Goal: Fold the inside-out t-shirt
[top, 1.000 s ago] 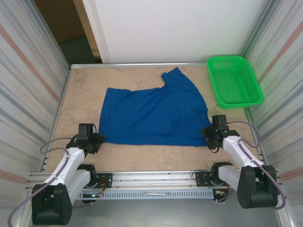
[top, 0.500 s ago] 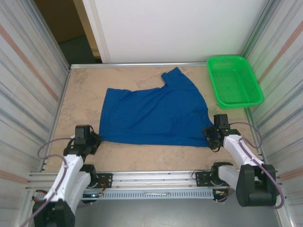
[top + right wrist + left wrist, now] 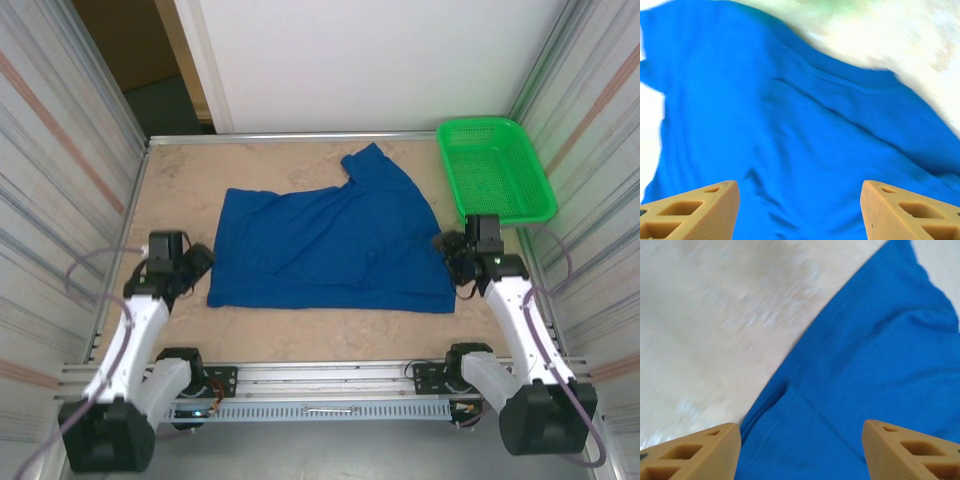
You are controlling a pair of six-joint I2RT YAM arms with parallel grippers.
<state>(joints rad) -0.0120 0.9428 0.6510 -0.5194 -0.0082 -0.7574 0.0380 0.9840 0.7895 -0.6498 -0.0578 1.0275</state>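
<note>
The inside-out t-shirt (image 3: 330, 245) lay spread nearly flat on the tabletop (image 3: 180, 190), between the two sets of fingers, with one sleeve pointing away from them. No completed fold was visible, and the printed graphic could not be made out. Judged from this, the folding was at an early stage and all the main folds remained to be done.

The left fingers (image 3: 695, 450) stood apart and released, with the shirt's edge running beneath and ahead of them. The right fingers (image 3: 910, 210) were likewise spread and gripped nothing, with blue cloth below them. The green basket (image 3: 495, 170) sat beyond the right fingers, untouched.

Compared with a second earlier, both arms had moved from the shirt's near corners up along its side edges. The near hem had also settled slightly wider and closer to the arm bases.
</note>
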